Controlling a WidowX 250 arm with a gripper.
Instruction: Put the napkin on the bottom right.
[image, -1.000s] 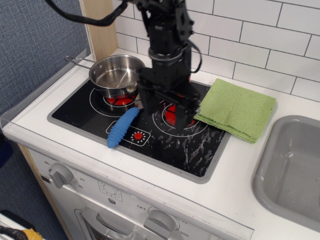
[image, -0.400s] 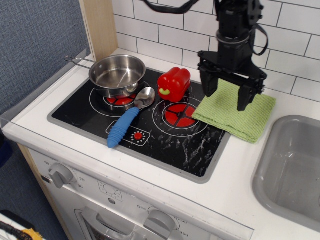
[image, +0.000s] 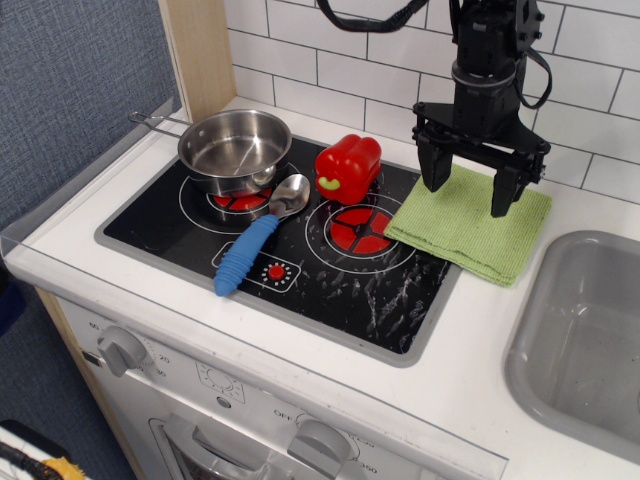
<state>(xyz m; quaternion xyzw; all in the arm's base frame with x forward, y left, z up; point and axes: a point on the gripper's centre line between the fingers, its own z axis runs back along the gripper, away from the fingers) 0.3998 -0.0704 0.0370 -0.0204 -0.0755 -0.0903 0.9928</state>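
Observation:
The light green folded napkin (image: 470, 226) lies at the right edge of the black stovetop (image: 290, 255), partly on the white counter. My gripper (image: 468, 190) hangs open just above the napkin's far half, its two black fingers spread wide over the cloth and holding nothing. The arm rises from it toward the tiled wall. A red toy pepper (image: 347, 168) stands on the stovetop left of the napkin, apart from it.
A steel pot (image: 235, 148) sits on the back left burner. A spoon with a blue handle (image: 250, 247) lies in front of it. A grey sink (image: 590, 340) is at the right. White tiles back the counter.
My gripper has moved from over the stovetop's middle to the right, above the napkin, uncovering the red pepper. It stays open. The napkin has not moved.

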